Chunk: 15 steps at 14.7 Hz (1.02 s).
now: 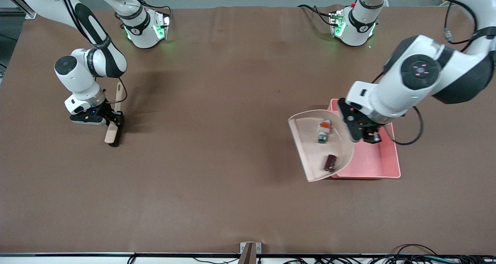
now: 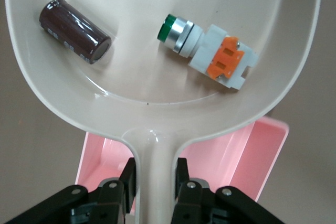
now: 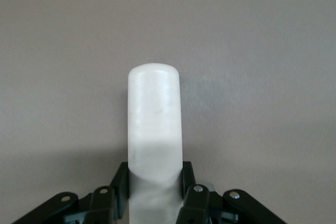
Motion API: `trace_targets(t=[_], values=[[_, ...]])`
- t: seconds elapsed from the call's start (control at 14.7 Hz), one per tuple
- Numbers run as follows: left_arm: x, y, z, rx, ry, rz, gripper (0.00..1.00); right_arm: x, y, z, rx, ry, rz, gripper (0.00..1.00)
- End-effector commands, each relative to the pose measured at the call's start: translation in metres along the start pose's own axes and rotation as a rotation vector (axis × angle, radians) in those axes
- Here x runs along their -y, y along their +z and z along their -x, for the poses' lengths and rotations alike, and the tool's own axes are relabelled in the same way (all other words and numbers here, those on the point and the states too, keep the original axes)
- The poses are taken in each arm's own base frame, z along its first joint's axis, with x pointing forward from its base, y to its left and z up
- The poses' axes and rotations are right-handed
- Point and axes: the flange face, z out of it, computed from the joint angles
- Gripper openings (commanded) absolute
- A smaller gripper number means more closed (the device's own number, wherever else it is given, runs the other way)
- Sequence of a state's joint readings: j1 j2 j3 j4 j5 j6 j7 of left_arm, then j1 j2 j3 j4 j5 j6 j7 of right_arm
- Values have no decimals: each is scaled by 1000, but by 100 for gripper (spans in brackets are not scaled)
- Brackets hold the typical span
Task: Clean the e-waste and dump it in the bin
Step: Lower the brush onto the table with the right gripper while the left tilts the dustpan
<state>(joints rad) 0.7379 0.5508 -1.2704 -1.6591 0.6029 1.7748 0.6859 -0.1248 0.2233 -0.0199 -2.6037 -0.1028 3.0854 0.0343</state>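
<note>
Nearest the front camera among the task's things, a dark brown cylindrical capacitor (image 2: 75,31) lies on its side in the beige dustpan (image 1: 310,155); its printed markings are too small to read. Beside it in the pan, farther from that camera, lies a white-grey push-button switch (image 2: 207,51) with a green cap, a silver collar and an orange block. The left gripper (image 2: 153,182) is clamped on the dustpan's handle, holding the pan partly over the pink bin (image 1: 381,163), which sits toward the left arm's end of the table. That arm reaches in with its wrist bent down. The right gripper (image 3: 155,182) is closed on a pale brush handle (image 3: 154,124), low over the table at the right arm's end.
</note>
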Motion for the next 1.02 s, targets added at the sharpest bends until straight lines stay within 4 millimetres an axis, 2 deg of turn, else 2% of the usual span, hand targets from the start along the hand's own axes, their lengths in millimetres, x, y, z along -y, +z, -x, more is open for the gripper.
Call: trace_targets(t=[0.0, 0.07, 0.14, 0.27, 0.41, 0.75, 0.82, 0.95], values=[[8, -12, 38, 45, 36, -33, 5, -5, 13, 10, 27, 12, -2, 28], [15, -9, 55, 52, 51, -28, 5, -5, 14, 9, 27, 15, -2, 59], [19, -8, 70, 59, 65, -30, 5, -6, 15, 9, 28, 18, -2, 78], [26, -4, 98, 84, 85, -40, 5, -8, 15, 8, 27, 22, -1, 97], [32, 3, 127, 88, 109, -40, 5, -10, 14, 6, 22, 27, 0, 100], [41, 41, 190, 70, 223, -46, 4, -2, 5, -3, 4, 27, -4, 100], [40, 49, 199, 66, 250, -43, 4, 0, 3, -3, 2, 24, -5, 100], [38, 56, 203, 79, 291, -35, 4, 7, -7, -8, 42, 16, -6, 100]])
